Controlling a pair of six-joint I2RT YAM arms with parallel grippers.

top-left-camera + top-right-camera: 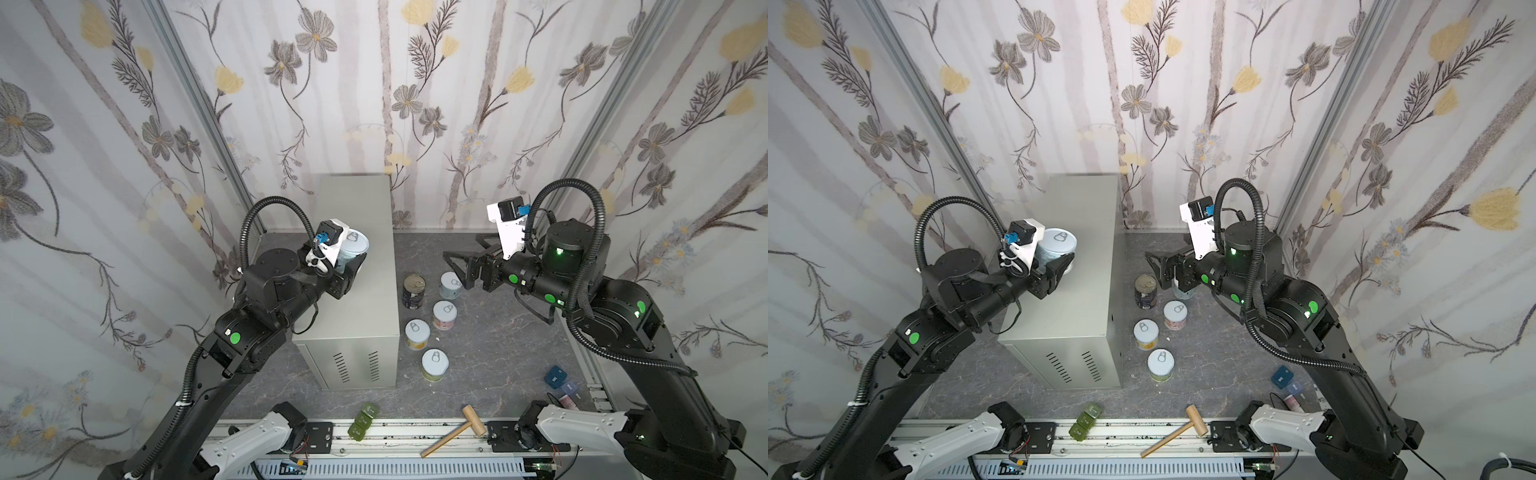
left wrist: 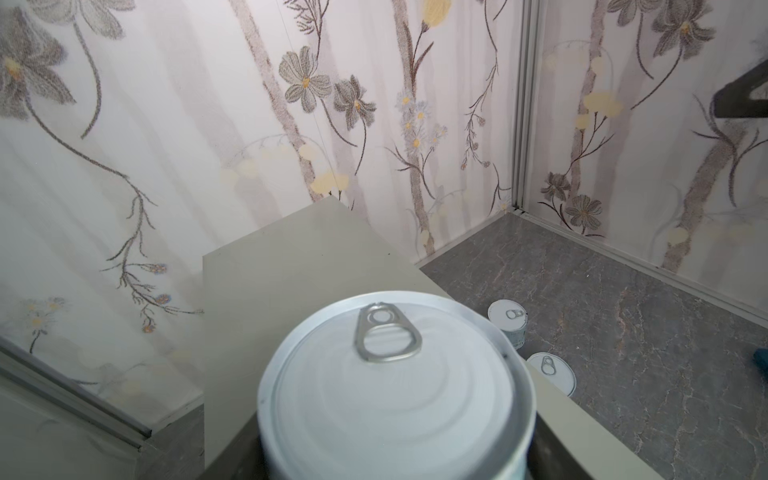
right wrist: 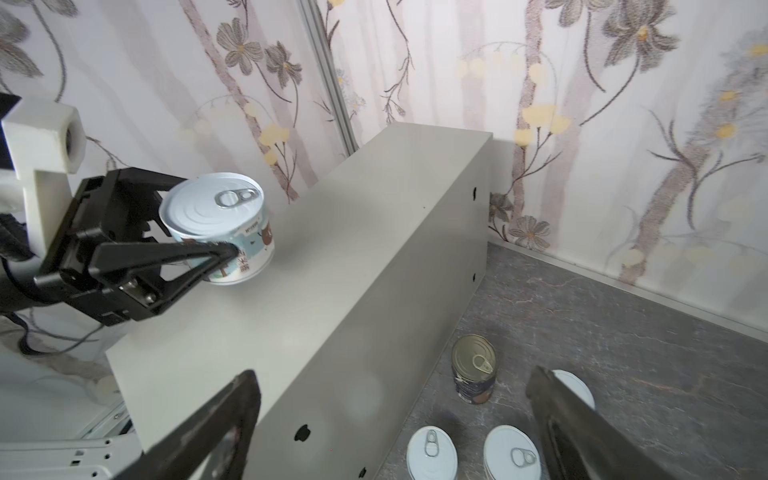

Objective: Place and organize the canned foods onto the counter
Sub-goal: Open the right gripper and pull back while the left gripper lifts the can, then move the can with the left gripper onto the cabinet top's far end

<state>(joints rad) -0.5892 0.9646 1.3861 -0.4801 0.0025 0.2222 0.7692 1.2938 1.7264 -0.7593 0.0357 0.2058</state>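
My left gripper (image 1: 356, 261) is shut on a short can (image 1: 353, 245) with a pale pull-tab lid (image 2: 390, 386). It holds the can slightly tilted over the left side of the counter (image 1: 365, 208), a tall beige metal box. I cannot tell whether the can touches the top. My right gripper (image 1: 460, 247) hangs open and empty above the floor, right of the counter. Below it stand a tall navy can (image 1: 414, 291) and several short pale-lidded cans (image 1: 444, 314). The right wrist view shows the held can (image 3: 216, 220) and the navy can (image 3: 473, 370).
Green blocks (image 1: 363, 419) and a wooden mallet (image 1: 453, 430) lie by the front rail. Small blue boxes (image 1: 556, 376) sit at the front right. Flowered walls close in the back and both sides. The counter's vent slits (image 1: 357, 365) face the front.
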